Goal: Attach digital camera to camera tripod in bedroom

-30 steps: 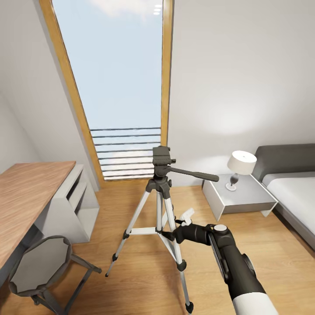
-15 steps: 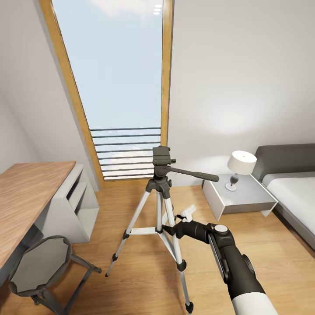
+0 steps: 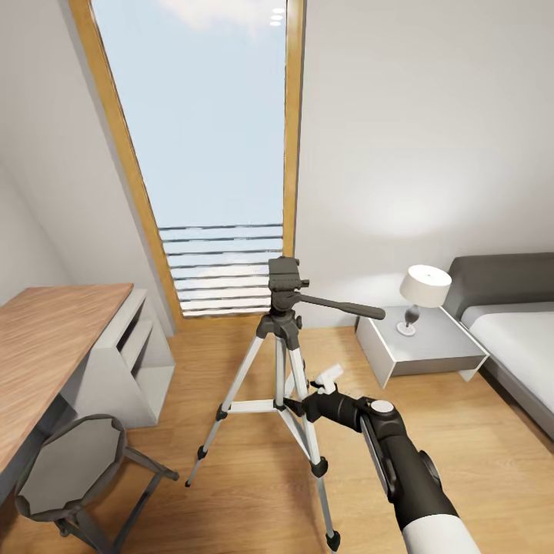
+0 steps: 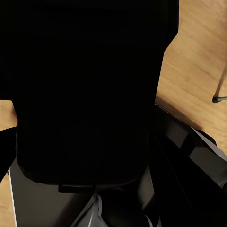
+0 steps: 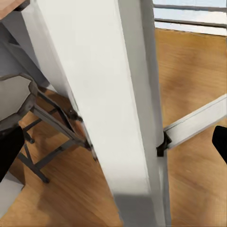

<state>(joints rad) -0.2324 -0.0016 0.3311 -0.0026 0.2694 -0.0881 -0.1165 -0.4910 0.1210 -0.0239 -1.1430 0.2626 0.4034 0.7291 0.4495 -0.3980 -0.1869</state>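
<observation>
Head view: the tripod is standing on the wood floor in front of the tall window, with the desk surface and stool to its left and the nightstand and bed to its right. The right arm is reaching low, its claw sitting right at a tripod leg; whether it is spread or pinching I cannot tell.

Left wrist view: a dark mass is blocking nearly everything, so I cannot tell that claw's state or whether a camera is being held.

Right wrist view: a pale tripod leg is looming very close, a dark fingertip at each side.

Likely the robot is steadying or positioning the tripod; next it needs the camera brought up to the tripod's head.
</observation>
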